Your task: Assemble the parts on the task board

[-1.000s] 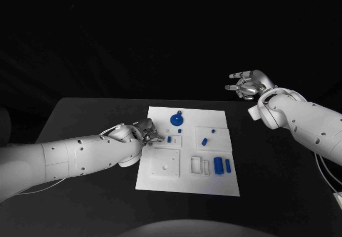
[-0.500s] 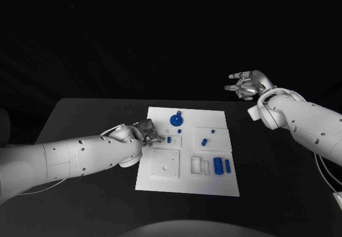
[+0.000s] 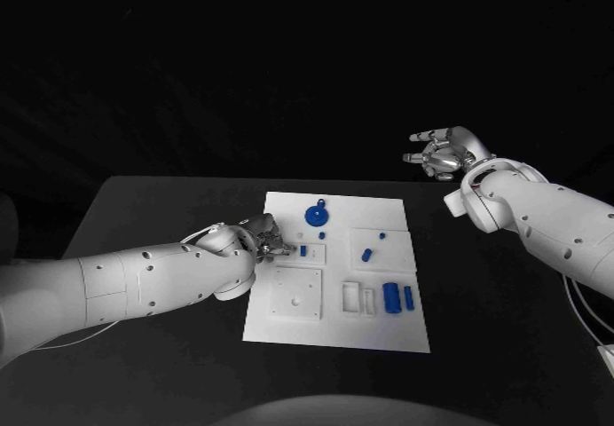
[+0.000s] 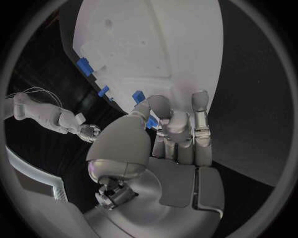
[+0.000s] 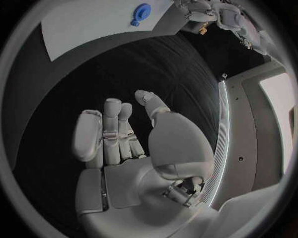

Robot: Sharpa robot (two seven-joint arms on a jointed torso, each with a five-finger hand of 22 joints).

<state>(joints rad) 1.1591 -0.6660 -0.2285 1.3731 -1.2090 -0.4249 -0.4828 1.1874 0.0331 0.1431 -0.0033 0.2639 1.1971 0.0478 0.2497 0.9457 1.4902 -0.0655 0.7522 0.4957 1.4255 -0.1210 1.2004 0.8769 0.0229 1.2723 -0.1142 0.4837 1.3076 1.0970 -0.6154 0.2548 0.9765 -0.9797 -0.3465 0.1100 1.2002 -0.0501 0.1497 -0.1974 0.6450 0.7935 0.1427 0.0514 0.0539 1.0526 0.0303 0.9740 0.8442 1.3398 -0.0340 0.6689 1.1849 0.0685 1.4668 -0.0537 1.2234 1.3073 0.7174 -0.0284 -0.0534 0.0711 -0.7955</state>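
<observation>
The white task board [image 3: 335, 318] lies in the middle of the table. My left hand [image 3: 265, 240] hovers low over its left edge, fingers curled, beside a small blue part [image 3: 303, 251] in a recess. At the wrist, the left hand [image 4: 171, 124] is next to a small blue part [image 4: 151, 122] in the board. A round blue part [image 3: 316, 215] lies at the board's far end, a small one [image 3: 323, 235] just below it, and another [image 3: 366, 255] to the right. Two longer blue parts [image 3: 398, 297] stand near the front right. My right hand [image 3: 442, 153] is raised off to the far right, fingers spread, empty.
White recessed blocks [image 3: 359, 298] and a square plate with a hole [image 3: 295, 293] sit on the board's near half. The black table [image 3: 153, 213] surrounds the board. The right wrist view shows the board's corner [image 5: 81, 25] with the round blue part [image 5: 141, 11].
</observation>
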